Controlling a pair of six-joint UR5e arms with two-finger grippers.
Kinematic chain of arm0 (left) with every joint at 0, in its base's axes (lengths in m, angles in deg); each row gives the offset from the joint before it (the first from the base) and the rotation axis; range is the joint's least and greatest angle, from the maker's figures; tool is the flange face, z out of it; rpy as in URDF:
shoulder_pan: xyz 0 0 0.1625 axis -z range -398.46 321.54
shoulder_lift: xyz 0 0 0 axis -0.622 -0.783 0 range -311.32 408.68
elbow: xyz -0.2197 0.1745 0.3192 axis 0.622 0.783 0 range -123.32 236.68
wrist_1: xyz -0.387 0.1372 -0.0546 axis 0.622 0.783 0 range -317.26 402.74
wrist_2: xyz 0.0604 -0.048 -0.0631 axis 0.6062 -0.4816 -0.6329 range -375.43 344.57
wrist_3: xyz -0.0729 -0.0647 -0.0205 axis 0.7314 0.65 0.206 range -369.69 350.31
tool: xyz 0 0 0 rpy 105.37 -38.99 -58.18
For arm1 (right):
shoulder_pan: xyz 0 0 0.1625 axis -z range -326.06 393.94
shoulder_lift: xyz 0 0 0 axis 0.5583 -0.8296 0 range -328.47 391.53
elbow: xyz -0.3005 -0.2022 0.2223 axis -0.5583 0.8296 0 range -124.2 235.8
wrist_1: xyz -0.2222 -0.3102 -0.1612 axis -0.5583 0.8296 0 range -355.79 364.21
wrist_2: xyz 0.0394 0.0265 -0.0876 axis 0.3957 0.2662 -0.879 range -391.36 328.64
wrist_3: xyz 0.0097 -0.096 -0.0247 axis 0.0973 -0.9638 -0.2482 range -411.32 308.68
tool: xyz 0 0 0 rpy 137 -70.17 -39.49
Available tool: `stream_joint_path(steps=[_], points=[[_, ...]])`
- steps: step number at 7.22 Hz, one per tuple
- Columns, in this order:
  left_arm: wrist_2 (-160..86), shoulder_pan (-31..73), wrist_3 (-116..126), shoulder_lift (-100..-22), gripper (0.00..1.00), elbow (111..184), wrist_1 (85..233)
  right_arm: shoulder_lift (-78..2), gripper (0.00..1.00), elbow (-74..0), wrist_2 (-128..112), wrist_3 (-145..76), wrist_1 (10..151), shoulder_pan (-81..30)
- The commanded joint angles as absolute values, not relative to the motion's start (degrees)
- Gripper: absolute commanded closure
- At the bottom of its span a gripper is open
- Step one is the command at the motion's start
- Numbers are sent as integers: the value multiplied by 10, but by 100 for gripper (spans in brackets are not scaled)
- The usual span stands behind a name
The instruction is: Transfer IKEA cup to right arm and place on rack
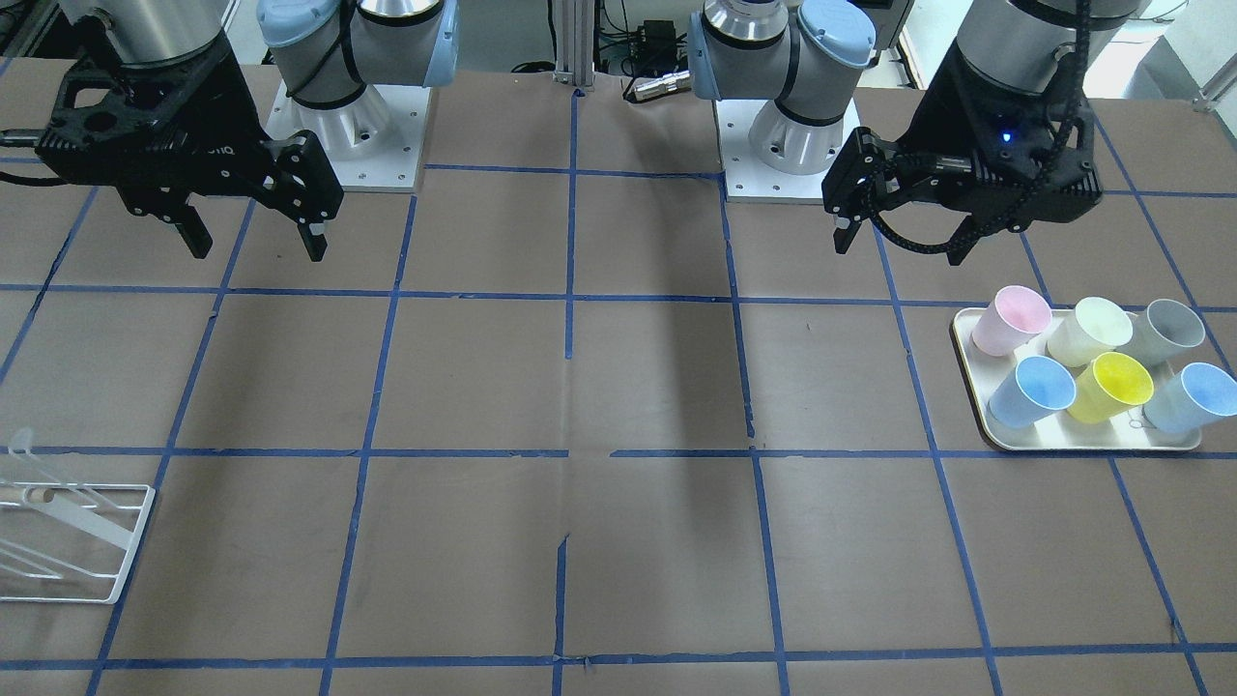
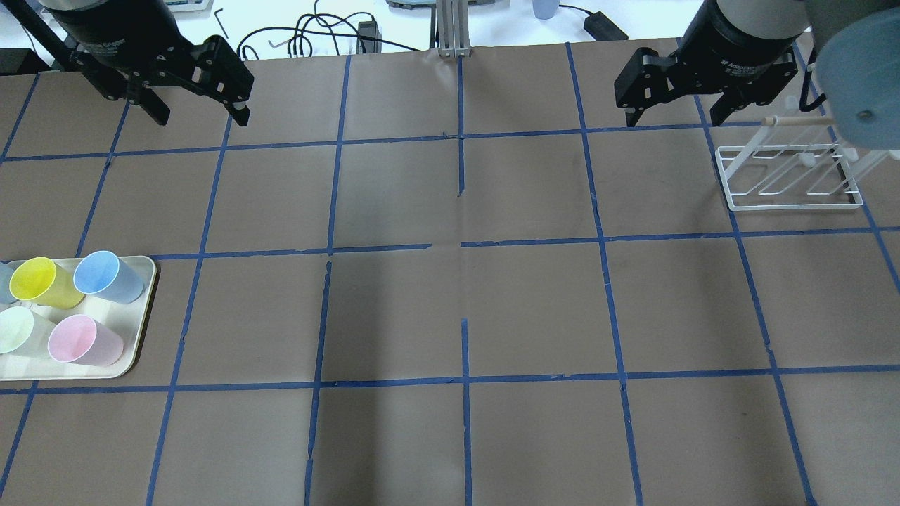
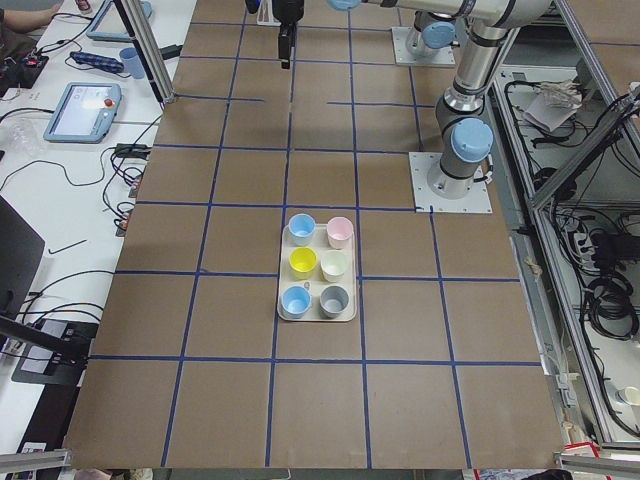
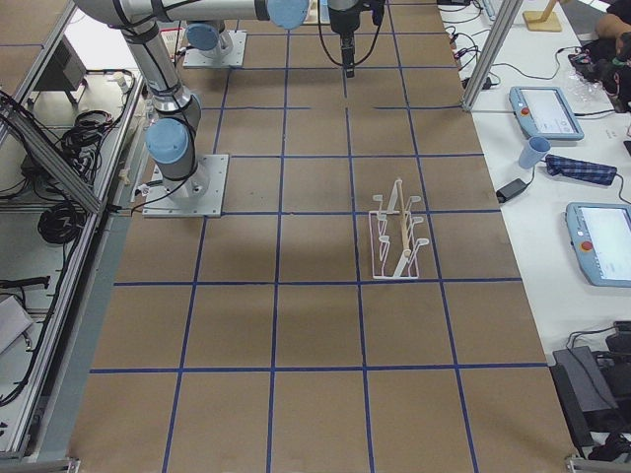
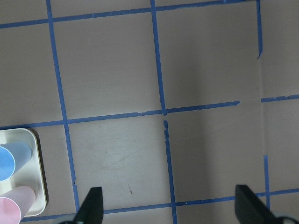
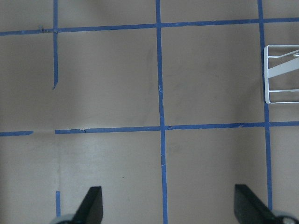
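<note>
We judge the pale blue cup (image 1: 1191,398) light, slick, squashable; pinch its rim wall gently, with left fingers (image 1: 844,227) and right fingers (image 1: 311,232) spread, empty.

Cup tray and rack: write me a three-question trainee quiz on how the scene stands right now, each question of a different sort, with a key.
1. Multiple choice: how many cups are on the tray? A) four B) six C) eight
2. True or false: the rack already holds a cup.
3. Fill in the blank: the left gripper and the right gripper both hang above the table with their jaws ____ and nothing between them.

Key: 1 B; 2 false, its prongs are bare; 3 open.
</note>
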State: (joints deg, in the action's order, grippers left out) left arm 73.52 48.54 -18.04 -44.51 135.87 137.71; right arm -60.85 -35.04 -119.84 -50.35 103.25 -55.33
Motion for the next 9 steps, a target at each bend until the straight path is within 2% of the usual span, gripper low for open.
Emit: stream_joint_path(steps=[1,5,9], points=[[735,485,-179,-444,0,1359,1378,-608,0,-350,-1196,-504,1033,-553],[735,482,-179,-444,0,1360,1379,-608,0,-348,-1197,-504,1032,-551],[737,408,-232,-439,0,1369,1382,-608,0,-349,-1198,-504,1031,-551]])
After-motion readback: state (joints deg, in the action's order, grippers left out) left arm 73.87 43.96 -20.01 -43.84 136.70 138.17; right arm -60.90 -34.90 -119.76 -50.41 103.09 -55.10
